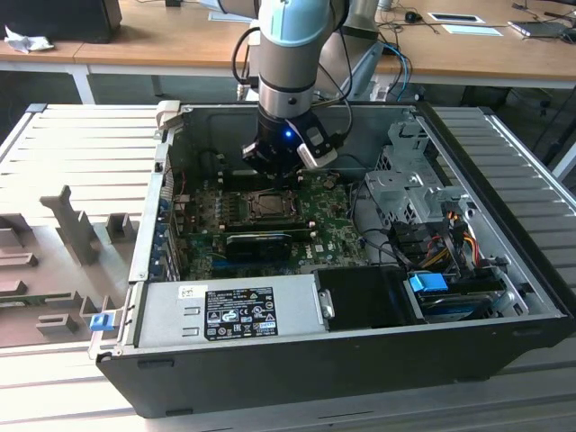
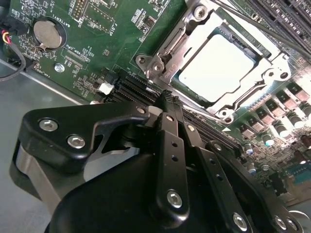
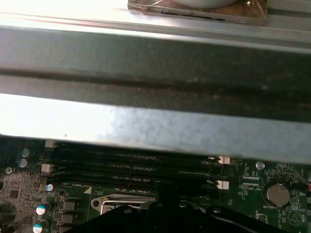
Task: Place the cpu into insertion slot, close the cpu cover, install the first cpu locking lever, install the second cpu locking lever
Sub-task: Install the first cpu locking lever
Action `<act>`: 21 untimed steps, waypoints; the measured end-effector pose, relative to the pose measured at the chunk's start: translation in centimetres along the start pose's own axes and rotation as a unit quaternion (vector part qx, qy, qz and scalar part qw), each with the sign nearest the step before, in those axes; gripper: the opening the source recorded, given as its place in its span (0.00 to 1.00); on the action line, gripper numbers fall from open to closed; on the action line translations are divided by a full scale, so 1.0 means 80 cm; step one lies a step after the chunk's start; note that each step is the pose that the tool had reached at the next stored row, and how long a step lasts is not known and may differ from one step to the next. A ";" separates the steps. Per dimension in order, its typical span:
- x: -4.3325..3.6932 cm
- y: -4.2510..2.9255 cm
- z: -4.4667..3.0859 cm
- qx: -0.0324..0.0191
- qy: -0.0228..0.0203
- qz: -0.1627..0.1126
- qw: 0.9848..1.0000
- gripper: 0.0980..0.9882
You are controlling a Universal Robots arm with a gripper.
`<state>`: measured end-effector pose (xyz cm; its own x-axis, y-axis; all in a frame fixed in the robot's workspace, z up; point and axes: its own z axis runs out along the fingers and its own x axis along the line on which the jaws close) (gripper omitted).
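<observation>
The gripper (image 2: 167,97) hangs low inside the open computer case (image 1: 504,297), just above the green motherboard (image 2: 92,43). In the second wrist view its black fingers (image 2: 171,145) run together to a single narrow tip, with no gap showing between them and nothing held; that tip sits just over the long black memory slots (image 2: 133,85), beside the near edge of the insertion slot (image 2: 160,58) without clearly touching it. In the exterior view the gripper (image 1: 274,166) is at the far edge of the socket, under the arm's grey wrist (image 1: 288,81).

The cpu (image 2: 216,68) already lies in the insertion slot, its pale metal face showing flat and square. The cpu cover (image 2: 252,80) appears to be down over it, the frame lying around the chip's edges with the face showing through the window. So the first two steps look done, as a judgement from how the parts lie. Whether either locking lever is latched I cannot tell; thin metal rods run along the socket's sides, but their hooks are not clear.

Further out on the board a round coin battery (image 2: 47,34) sits to one side. In the exterior view a grey power supply (image 1: 229,310) lies along the case's near wall and a drive cage (image 1: 405,180) stands at the exterior view's right.
</observation>
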<state>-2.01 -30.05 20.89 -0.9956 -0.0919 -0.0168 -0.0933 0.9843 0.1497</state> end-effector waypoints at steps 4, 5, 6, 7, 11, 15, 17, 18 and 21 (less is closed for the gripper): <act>-0.001 0.0024 0.0007 0.000 0.000 0.000 1.000 0.01; -0.001 0.0030 0.0010 0.000 0.000 0.000 1.000 0.01; -0.001 0.0034 0.0011 0.000 0.000 0.000 1.000 0.01; -0.002 0.0039 0.0014 0.000 0.000 0.000 1.000 0.01; -0.003 0.0036 0.0030 0.000 0.000 0.000 1.000 0.01; -0.006 0.0026 0.0043 0.000 0.000 0.000 1.000 0.01; -0.006 0.0002 0.0055 0.000 0.000 0.000 1.000 0.01; -0.006 -0.0001 0.0059 0.000 0.000 0.000 1.000 0.01; -0.005 -0.0006 0.0073 0.000 0.000 0.000 1.000 0.01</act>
<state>-1.58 -29.96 20.31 -0.9956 -0.0918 -0.0165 -0.0932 0.9843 0.1499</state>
